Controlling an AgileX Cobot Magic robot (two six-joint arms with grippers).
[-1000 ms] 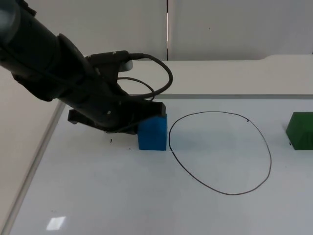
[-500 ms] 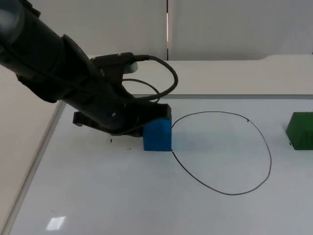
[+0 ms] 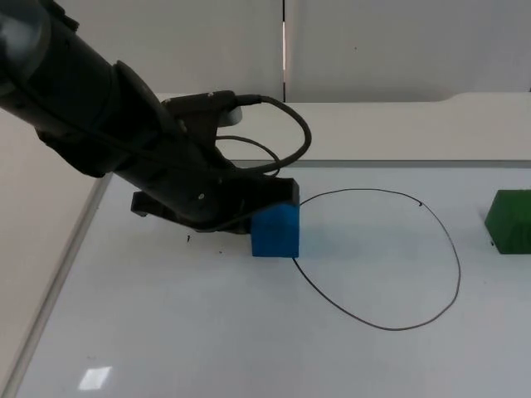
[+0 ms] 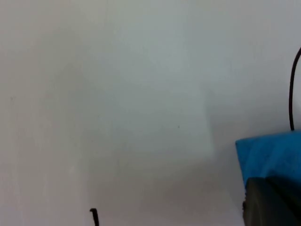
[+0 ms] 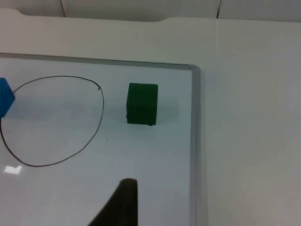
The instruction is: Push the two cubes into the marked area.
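Note:
A blue cube [image 3: 276, 231] stands on the left edge of the black drawn outline [image 3: 459, 267] that marks the area on the whiteboard. My left gripper [image 3: 251, 209] presses against the cube's left side, low over the board. In the left wrist view the blue cube [image 4: 267, 153] sits right against the gripper [image 4: 273, 203], with the outline [image 4: 295, 89] just beyond it. A green cube [image 3: 509, 221] stands outside the outline at the far right. My right gripper [image 5: 120, 207] waits well back from the green cube [image 5: 142, 103], left of the board's right edge.
The whiteboard's grey frame [image 5: 195, 141] runs close beside the green cube. The board's left edge [image 3: 58, 282] lies under the left arm. A small black mark [image 3: 188, 239] is on the board left of the blue cube.
The left arm has slid to the right, pushing the blue cube onto the outline's left edge. The green cube has not moved.

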